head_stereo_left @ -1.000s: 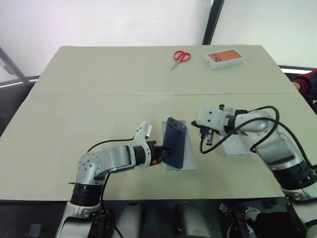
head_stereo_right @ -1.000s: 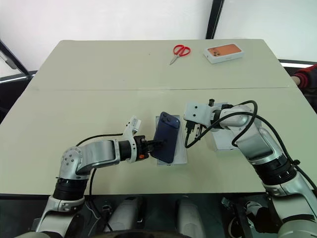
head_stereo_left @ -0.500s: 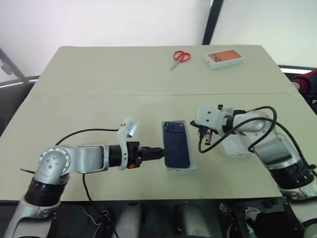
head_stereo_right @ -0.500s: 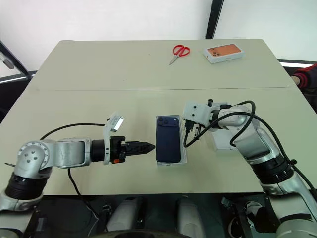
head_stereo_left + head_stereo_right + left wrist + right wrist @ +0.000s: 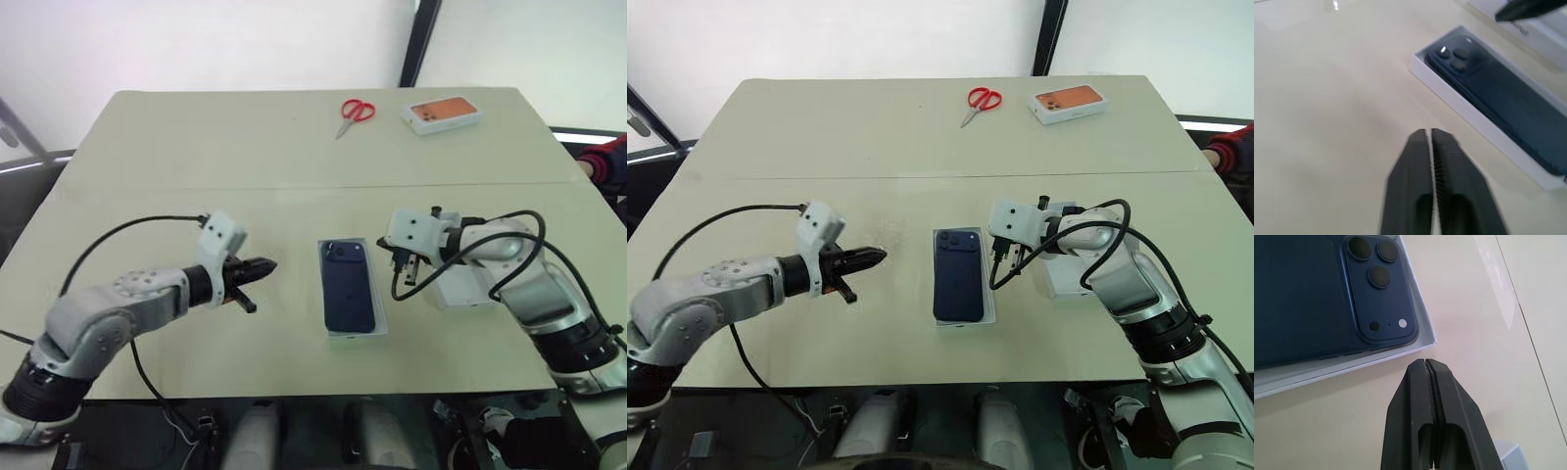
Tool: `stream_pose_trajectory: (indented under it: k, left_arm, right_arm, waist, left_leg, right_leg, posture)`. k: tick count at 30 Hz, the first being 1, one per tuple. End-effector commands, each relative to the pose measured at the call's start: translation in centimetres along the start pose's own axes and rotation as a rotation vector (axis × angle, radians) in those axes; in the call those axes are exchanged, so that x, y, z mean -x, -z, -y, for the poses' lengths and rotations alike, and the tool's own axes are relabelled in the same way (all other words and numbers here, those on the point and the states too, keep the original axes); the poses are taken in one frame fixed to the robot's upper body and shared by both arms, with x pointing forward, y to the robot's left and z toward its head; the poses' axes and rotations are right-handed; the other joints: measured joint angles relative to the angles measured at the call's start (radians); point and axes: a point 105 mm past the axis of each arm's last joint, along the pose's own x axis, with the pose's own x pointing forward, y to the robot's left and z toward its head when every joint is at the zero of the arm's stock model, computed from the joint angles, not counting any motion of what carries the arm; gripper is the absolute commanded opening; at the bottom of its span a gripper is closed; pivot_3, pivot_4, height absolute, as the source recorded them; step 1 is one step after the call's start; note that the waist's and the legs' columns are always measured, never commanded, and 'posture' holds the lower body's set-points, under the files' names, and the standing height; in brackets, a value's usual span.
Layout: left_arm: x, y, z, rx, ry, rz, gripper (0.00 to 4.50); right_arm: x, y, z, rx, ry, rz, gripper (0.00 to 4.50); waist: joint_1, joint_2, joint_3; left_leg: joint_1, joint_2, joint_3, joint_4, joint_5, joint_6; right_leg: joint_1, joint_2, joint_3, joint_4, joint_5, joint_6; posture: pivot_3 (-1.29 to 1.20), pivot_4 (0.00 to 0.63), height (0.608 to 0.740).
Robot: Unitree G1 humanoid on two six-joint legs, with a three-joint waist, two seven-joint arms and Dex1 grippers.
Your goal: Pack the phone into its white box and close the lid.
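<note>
**Q:** End effector status, both sides?

**A:** Left end effector (image 5: 874, 258) has its two fingers pressed flat together with nothing between them. It hangs just above the counter (image 5: 823, 137), tips pointing toward the white box (image 5: 996, 315) and well apart from it. My right end effector (image 5: 405, 267) is likewise fully closed and empty, and sits just beside the box's far right corner, near the camera end of the phone (image 5: 958, 275).

**Q:** Phone location?

**A:** It lies flat inside the white box, back up, with the lens cluster at the far end. A thin white rim of the box shows around the phone's edges. My right wrist view shows the lenses close by and my closed fingers (image 5: 1449, 406) off the box corner, over bare counter.

**Q:** Lid?

**A:** A white lid (image 5: 470, 290) lies on the counter to the right of the box, partly behind my right forearm and its black cable. Its printed face I cannot make out. The box is uncovered.

**Q:** Other items on the counter?

**A:** At the far edge are red-handled scissors (image 5: 981, 101) and, to their right, a white box with an orange picture (image 5: 1071, 102). Both are well apart from the work area.
</note>
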Motion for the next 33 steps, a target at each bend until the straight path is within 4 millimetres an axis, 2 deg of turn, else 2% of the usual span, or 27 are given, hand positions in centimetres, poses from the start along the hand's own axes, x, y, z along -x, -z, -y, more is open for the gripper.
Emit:
stream_pose_trajectory:
  k: [1, 6, 9, 12, 16, 19, 22, 27, 33]
  left_arm:
    - [-0.3, -0.2, 1.1, -0.120, 0.074, -0.009, 0.07]
    - [-1.7, -0.1, 2.1, -0.173, 0.177, -0.012, 0.07]
    - [-2.2, 0.1, 1.4, -0.168, 0.150, -0.025, 0.07]
    - [-2.0, 0.3, 0.1, -0.153, 0.107, -0.026, 0.07]
    - [-0.7, 1.5, -1.5, -0.198, 0.067, -0.034, 0.07]
    - [0.0, 2.0, -1.5, -0.208, 0.094, -0.023, 0.07]
    - [2.1, 2.5, -1.6, -0.203, 0.146, 0.034, 0.07]
    - [5.3, 4.0, -1.1, -0.240, 0.252, 0.040, 0.07]
    - [5.9, 4.3, -1.0, -0.254, 0.278, 0.052, 0.07]
  right_arm:
    - [0.7, -0.7, 0.8, 0.033, 0.042, 0.020, 0.00]
    - [0.6, -0.9, 0.5, 0.031, 0.037, 0.030, 0.00]
    - [0.8, -1.7, 0.0, 0.024, 0.015, 0.065, 0.00]
    - [0.9, -3.1, -1.6, -0.002, -0.050, 0.121, 0.00]
    - [-0.1, -5.4, -4.0, -0.028, -0.111, 0.157, 0.00]
    - [-0.4, -6.6, -4.9, -0.048, -0.142, 0.169, 0.00]
    - [-1.4, -8.3, -6.3, -0.083, -0.193, 0.177, 0.00]
    - [-3.2, -8.6, -6.7, -0.146, -0.197, 0.105, 0.00]
    - [-4.3, -8.8, -7.3, -0.175, -0.231, 0.062, 0.00]
  waist:
    - [-0.001, 0.000, 0.000]
    - [0.000, 0.000, 0.000]
    - [-0.001, 0.000, 0.000]
    - [-0.009, 0.000, 0.000]
    - [-0.025, 0.000, 0.000]
    - [-0.020, 0.001, 0.001]
    - [-0.020, 0.001, 0.001]
    - [-0.019, 0.002, 0.001]
    - [-0.018, 0.002, 0.001]
  left_leg:
    - [0.000, 0.000, 0.000, 0.000, 0.000, 0.000]
    - [0.000, 0.000, 0.000, 0.000, 0.000, 0.001]
    - [0.000, 0.000, 0.000, 0.001, -0.001, 0.001]
    - [0.000, 0.001, -0.001, 0.000, -0.001, 0.001]
    - [0.001, 0.002, -0.001, 0.000, -0.001, 0.001]
    - [0.000, 0.002, -0.001, 0.000, 0.000, 0.001]
    - [0.000, 0.002, -0.001, 0.000, 0.000, 0.001]
    - [0.000, 0.002, -0.002, 0.000, 0.000, 0.001]
    - [0.000, 0.001, -0.002, -0.001, -0.001, 0.002]
  right_leg:
    - [0.000, 0.000, 0.000, 0.000, 0.000, 0.000]
    - [0.000, 0.000, 0.000, 0.001, 0.000, 0.000]
    - [0.000, 0.000, 0.000, 0.001, 0.000, 0.000]
    - [0.000, 0.001, -0.001, 0.002, 0.000, 0.000]
    - [-0.001, 0.001, -0.001, 0.003, 0.000, 0.000]
    - [-0.001, 0.001, -0.001, 0.003, 0.000, 0.000]
    - [-0.001, 0.000, -0.001, 0.003, 0.000, 0.000]
    - [-0.002, -0.001, -0.001, 0.002, 0.000, 0.000]
    - [-0.002, -0.002, -0.001, 0.002, 0.000, 0.000]
  posture:
    - [0.00, 0.150, 0.740]
    - [0.00, 0.150, 0.740]
    - [0.00, 0.150, 0.740]
    - [0.00, 0.150, 0.740]
    - [0.00, 0.150, 0.740]
    - [0.00, 0.150, 0.740]
    - [0.00, 0.150, 0.740]
    - [0.00, 0.150, 0.740]
    - [0.00, 0.150, 0.740]
